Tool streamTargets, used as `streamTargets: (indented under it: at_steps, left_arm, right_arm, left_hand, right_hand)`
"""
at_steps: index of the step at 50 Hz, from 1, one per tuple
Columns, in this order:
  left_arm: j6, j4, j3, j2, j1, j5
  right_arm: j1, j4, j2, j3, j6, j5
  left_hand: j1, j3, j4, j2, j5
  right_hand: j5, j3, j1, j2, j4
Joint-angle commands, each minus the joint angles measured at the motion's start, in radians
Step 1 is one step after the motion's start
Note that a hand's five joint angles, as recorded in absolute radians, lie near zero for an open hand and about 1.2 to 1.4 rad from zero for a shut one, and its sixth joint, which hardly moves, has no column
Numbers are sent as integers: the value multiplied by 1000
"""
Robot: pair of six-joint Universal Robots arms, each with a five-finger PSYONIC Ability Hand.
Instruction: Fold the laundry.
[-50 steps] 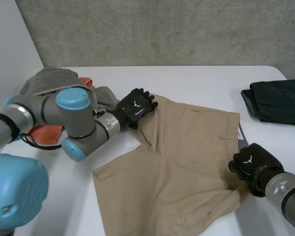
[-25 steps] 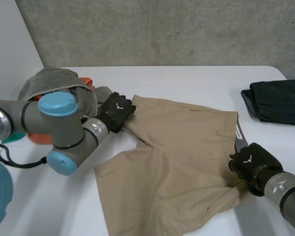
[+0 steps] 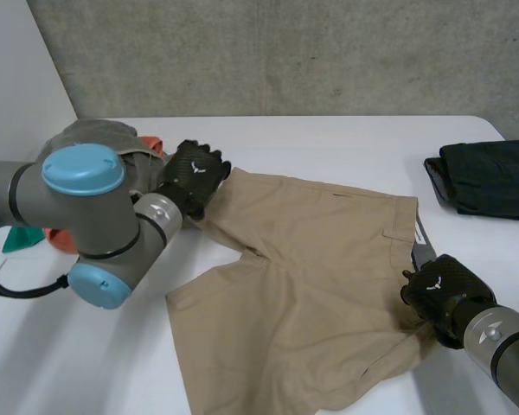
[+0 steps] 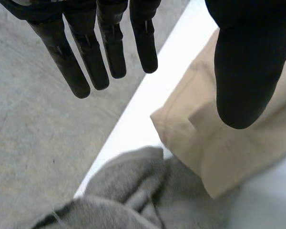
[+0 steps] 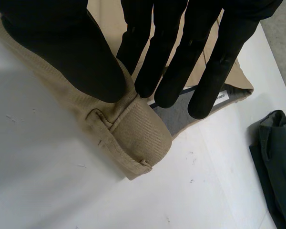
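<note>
Tan shorts (image 3: pixel 311 277) lie spread flat on the white table (image 3: pixel 346 143). My left hand (image 3: pixel 193 173) hovers at the far left corner of one leg, next to the laundry pile. In its wrist view the left hand (image 4: pixel 109 47) has straight fingers and its thumb held apart, with the shorts' corner (image 4: pixel 219 148) below the thumb and nothing held. My right hand (image 3: pixel 441 294) sits at the shorts' right edge, on the waistband. There the right hand (image 5: pixel 62 52) pinches a rolled fold of the waistband (image 5: pixel 133 129) between thumb and fingers.
A pile of grey and orange laundry (image 3: pixel 91 138) lies at the back left; its grey cloth (image 4: pixel 133 191) touches the shorts' corner. A folded dark green garment (image 3: pixel 489 177) rests at the right edge, also seen beyond the waistband (image 5: pixel 276 162). A concrete wall backs the table.
My left hand moved left and back, rising off the shorts' leg, still open. The right hand kept its pinch on the waistband.
</note>
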Motion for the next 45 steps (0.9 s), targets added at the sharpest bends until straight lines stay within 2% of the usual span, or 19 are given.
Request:
streamTargets:
  at_steps: [1,5,12,17,22,30,35,36,38,45]
  left_arm:
    - [-30,-14,121,-120,3,125]
    - [-27,-79,167,-183,4,136]
    - [-24,-161,172,-188,12,130]
    - [-24,-179,150,-180,32,99]
    - [-19,-176,84,-137,32,44]
    - [-22,-170,-49,-27,20,30]
    - [-22,-169,-123,27,18,27]
    - [-21,-169,-141,45,18,25]
    - [-22,-169,-157,70,18,22]
    - [-58,-170,-256,262,16,-42]
  right_arm:
    - [0,-7,1,3,-1,1]
    - [-4,-8,1,5,-1,0]
    - [-14,-8,1,5,-1,-2]
    - [-14,-8,0,2,-1,-2]
    - [-10,-8,0,0,1,-3]
    - [-17,2,-6,-17,24,-8]
    - [-9,6,-8,-23,42,-6]
    - [-9,7,-8,-23,42,-6]
    - [-6,12,-8,-29,42,-11]
    - [-4,30,-9,-66,61,-63]
  left_hand:
    - [21,18,32,21,39]
    - [45,42,56,44,62]
    - [174,171,185,173,191]
    - [681,678,692,680,698]
    - [814,811,825,813,831]
    - [700,697,711,699,717]
    - [283,280,294,283,301]
    - [143,140,154,142,161]
    - [31,28,42,30,48]
    - [1,-2,12,0,18]
  right_hand:
    - [207,201,273,220,195]
    - [207,201,273,220,195]
    - [207,201,273,220,195]
    - [207,201,273,220,195]
    - [207,201,273,220,195]
    - [207,201,273,220,195]
    - [207,201,273,220,195]
    - [207,201,273,220,195]
    - [207,201,273,220,195]
    - [207,201,273,220,195]
